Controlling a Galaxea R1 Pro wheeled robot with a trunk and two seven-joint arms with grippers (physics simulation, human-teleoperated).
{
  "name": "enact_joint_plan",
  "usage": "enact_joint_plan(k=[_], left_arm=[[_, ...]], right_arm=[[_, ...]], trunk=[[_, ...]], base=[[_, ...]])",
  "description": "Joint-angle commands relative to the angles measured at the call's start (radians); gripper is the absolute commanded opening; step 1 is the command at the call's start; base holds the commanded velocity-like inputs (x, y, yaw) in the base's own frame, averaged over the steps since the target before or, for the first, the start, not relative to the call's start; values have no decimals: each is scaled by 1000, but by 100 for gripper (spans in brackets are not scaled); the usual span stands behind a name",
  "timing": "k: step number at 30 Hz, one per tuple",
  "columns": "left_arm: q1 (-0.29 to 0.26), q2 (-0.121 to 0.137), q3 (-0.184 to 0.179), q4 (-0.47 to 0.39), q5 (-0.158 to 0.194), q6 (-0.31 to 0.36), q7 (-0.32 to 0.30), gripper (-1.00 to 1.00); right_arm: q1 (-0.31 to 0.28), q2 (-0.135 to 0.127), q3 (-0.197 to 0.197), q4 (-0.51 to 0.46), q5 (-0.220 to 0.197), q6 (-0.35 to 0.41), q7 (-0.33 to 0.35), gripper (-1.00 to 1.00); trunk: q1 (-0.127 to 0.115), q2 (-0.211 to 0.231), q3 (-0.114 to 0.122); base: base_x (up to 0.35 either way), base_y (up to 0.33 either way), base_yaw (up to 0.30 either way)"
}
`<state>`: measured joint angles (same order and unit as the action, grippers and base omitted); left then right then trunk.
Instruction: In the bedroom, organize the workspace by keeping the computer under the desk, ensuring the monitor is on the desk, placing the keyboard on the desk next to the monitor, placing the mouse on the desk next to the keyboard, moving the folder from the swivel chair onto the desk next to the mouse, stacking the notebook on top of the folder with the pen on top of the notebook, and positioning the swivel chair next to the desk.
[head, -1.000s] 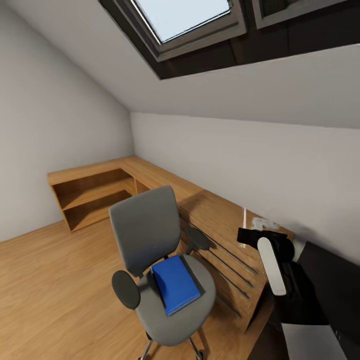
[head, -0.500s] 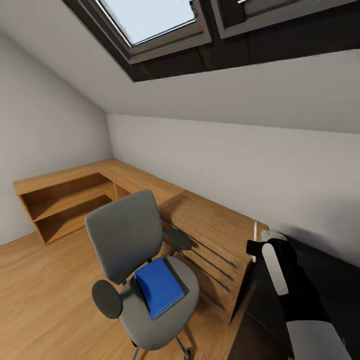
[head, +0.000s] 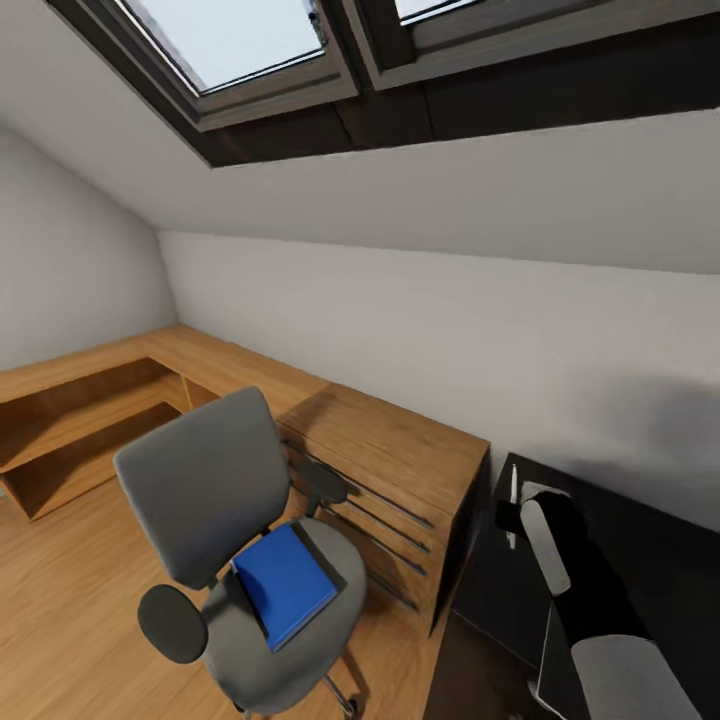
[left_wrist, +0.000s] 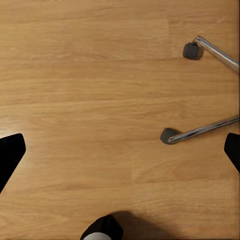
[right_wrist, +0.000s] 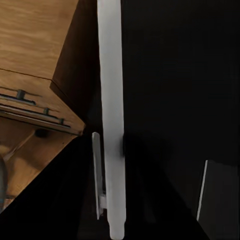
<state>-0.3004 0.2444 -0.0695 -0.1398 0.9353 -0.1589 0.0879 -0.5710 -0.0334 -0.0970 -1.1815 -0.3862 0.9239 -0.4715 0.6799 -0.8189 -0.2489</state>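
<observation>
From the head camera, the bright blue folder (head: 284, 583) is lying on the grey swivel chair (head: 215, 520), just beside the light wooden drawer cabinet (head: 385, 470). At far right, the right gripper (head: 512, 515) is hovering over the black desk (head: 670, 560), carrying the white pen (head: 514, 487).

The left wrist camera is showing the left gripper (left_wrist: 120, 150) spread wide above the wooden floor (left_wrist: 90, 85), near the chair's chrome legs (left_wrist: 200, 131).

The right wrist camera is showing the pen (right_wrist: 111, 115) clamped above the desk (right_wrist: 175, 75).

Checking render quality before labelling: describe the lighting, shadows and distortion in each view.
Head view: wide-angle bend in the skylight frames, soft shade on the wall over the desk, bright folder. Left wrist view: even light, dark shadow on the floor. Right wrist view: mostly dark, pen starkly pale.
</observation>
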Motion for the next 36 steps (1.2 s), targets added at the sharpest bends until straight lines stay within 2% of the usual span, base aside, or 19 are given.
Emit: enact_joint_plan(k=[1,4,6,9,15,23,25,36], left_arm=[[0,0,-7,-1,5,-2,6,100],[0,0,-7,4,5,-3,6,100],[0,0,-7,9,5,-3,6,100],[0,0,-7,10,5,-4,6,100],[0,1,-7,11,5,-4,6,100],[0,1,-7,11,5,-4,6,100],[0,2,-7,11,5,-5,11,100],[0,3,-7,11,5,-5,13,100]], right_arm=[[-2,0,1,18,-11,-1,-9,-100],[-3,2,4,53,-11,-12,-8,-100],[-5,3,8,102,-11,-65,-7,-100],[-16,2,10,147,-11,-99,-7,-100],[-41,2,11,216,-11,-122,-6,-100],[-50,2,11,254,-11,-134,-6,-100],[-99,1,11,358,-11,-155,-3,-100],[-116,-5,11,404,-10,-189,-2,-100]], trunk=[[0,-1,-1],[0,-1,-1],[0,-1,-1],[0,-1,-1],[0,-1,-1],[0,-1,-1],[0,-1,-1],[0,-1,-1]], base=[[0,0,-81],[0,0,-47],[0,0,-14],[0,0,-7],[0,0,-2],[0,0,0],[0,0,0],[0,0,0]])
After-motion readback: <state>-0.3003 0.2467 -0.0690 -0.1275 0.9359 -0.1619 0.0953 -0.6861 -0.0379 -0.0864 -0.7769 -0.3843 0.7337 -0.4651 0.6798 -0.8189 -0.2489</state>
